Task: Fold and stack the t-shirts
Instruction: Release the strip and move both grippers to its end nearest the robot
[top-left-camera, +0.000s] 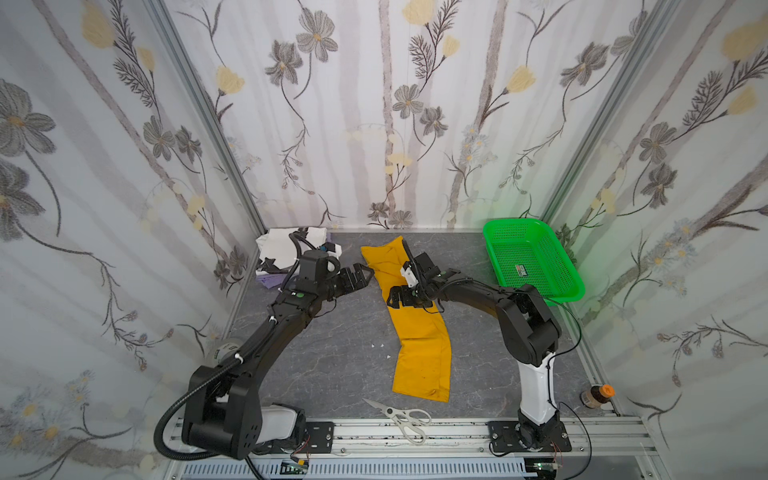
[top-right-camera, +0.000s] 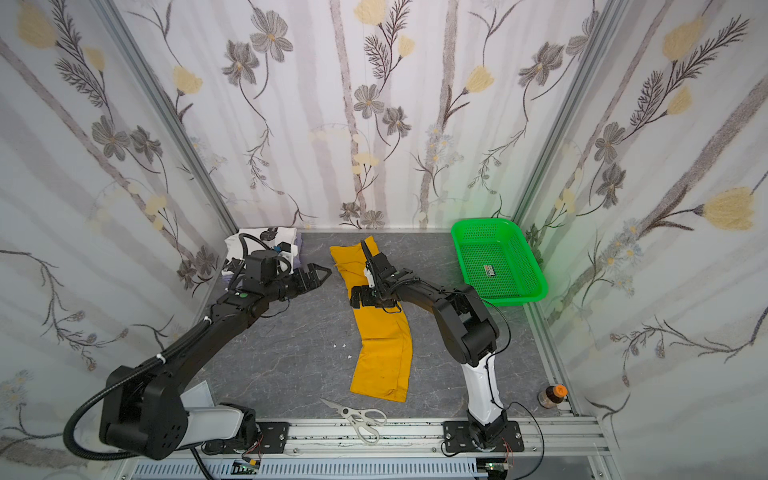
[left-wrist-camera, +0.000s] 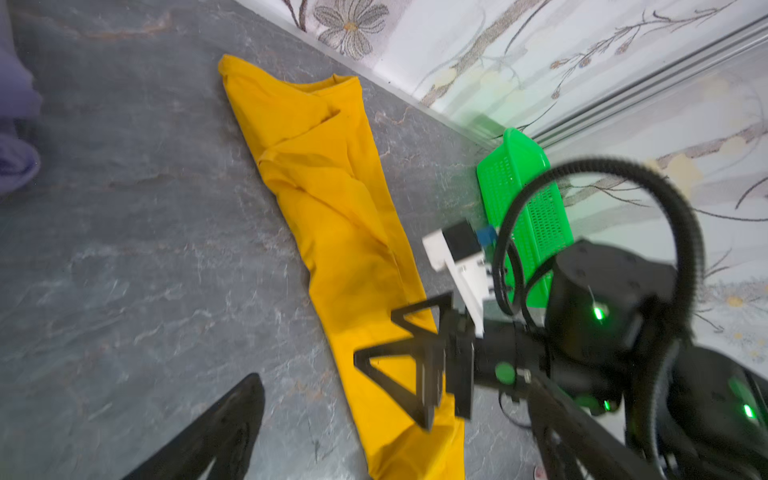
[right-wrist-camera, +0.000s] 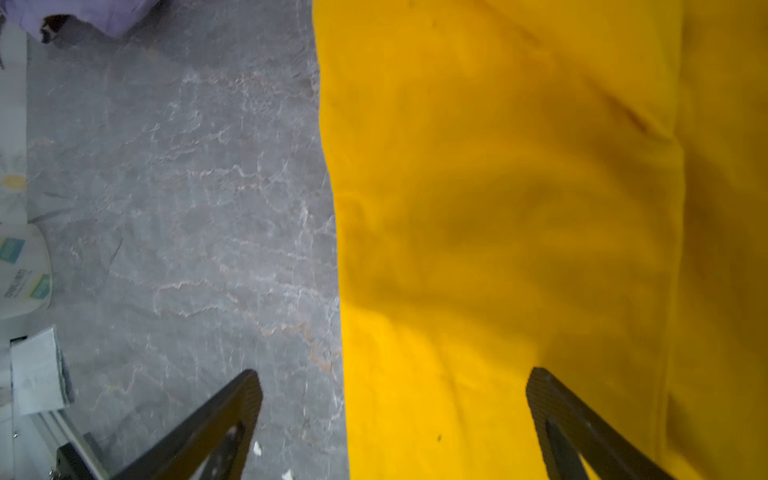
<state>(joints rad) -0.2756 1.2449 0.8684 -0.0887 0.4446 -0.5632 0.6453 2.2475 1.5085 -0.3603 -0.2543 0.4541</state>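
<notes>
The mustard-yellow t-shirt (top-left-camera: 419, 332) (top-right-camera: 382, 345) lies folded into a long narrow strip down the middle of the table. My right gripper (top-left-camera: 392, 298) (top-right-camera: 357, 300) hovers open over the strip's left edge; in the right wrist view (right-wrist-camera: 392, 386) one finger is above yellow cloth (right-wrist-camera: 519, 187) and the other above bare table. My left gripper (top-left-camera: 363, 276) (top-right-camera: 320, 276) is open and empty, just left of the shirt's far end. The white printed t-shirt (top-left-camera: 282, 249) (top-right-camera: 249, 245) and the lavender t-shirt (top-left-camera: 270, 281) (right-wrist-camera: 83, 16) sit folded in a stack in the back left corner.
A green basket (top-left-camera: 532, 262) (left-wrist-camera: 536, 216) stands at the back right. Scissors (top-left-camera: 401, 417) lie by the front rail. A small bottle (top-left-camera: 596, 397) is at the front right corner and a tape roll (top-left-camera: 222, 349) sits by the left wall.
</notes>
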